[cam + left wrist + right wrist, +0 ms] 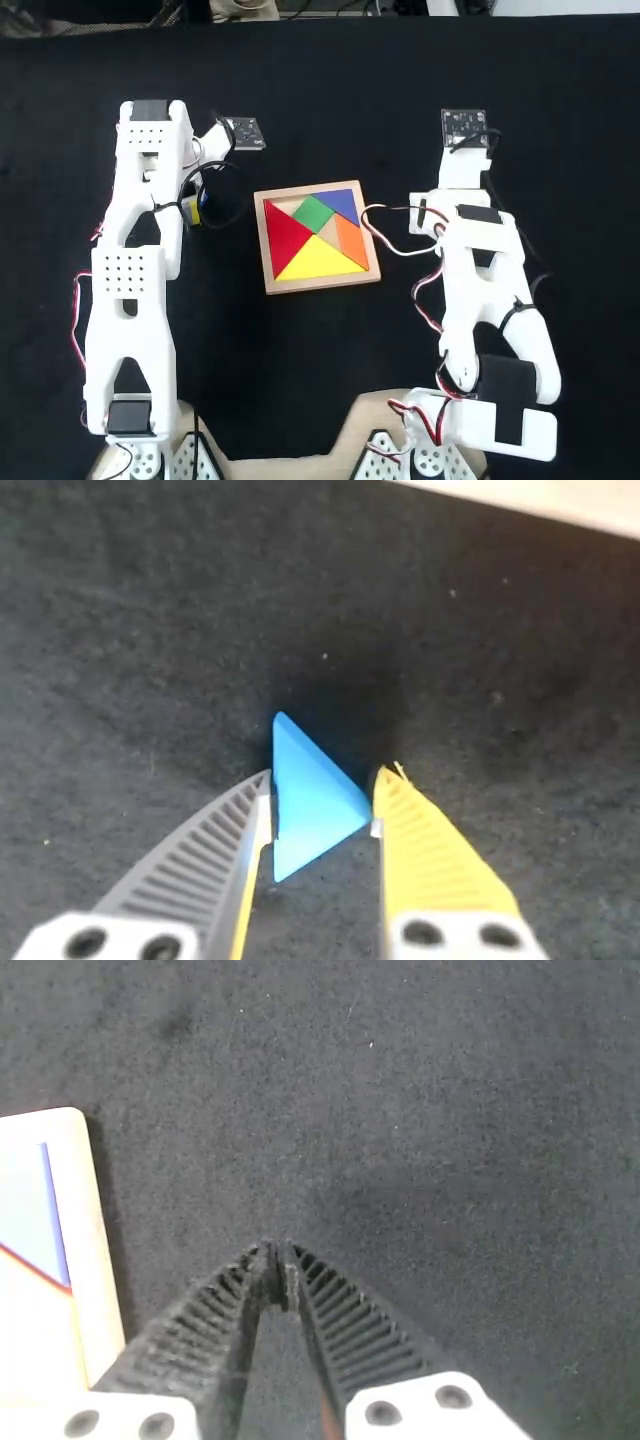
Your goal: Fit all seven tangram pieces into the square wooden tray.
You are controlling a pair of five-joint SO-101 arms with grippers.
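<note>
Pinching the small blue triangle [310, 805], my left gripper [322, 780] has one finger along its long edge and the other at the opposite corner, over the black mat [150, 630] and off to one side of the square wooden tray [320, 286], where coloured pieces lie around a bare wooden gap [325, 233]. I judge the piece light, stiff and smooth-sided, so on that corner hold it could pivot or squirt free; gripping across its flat faces would be safer. My right gripper [277, 1265] sits pressed together on nothing, just beside the tray's rim
</note>
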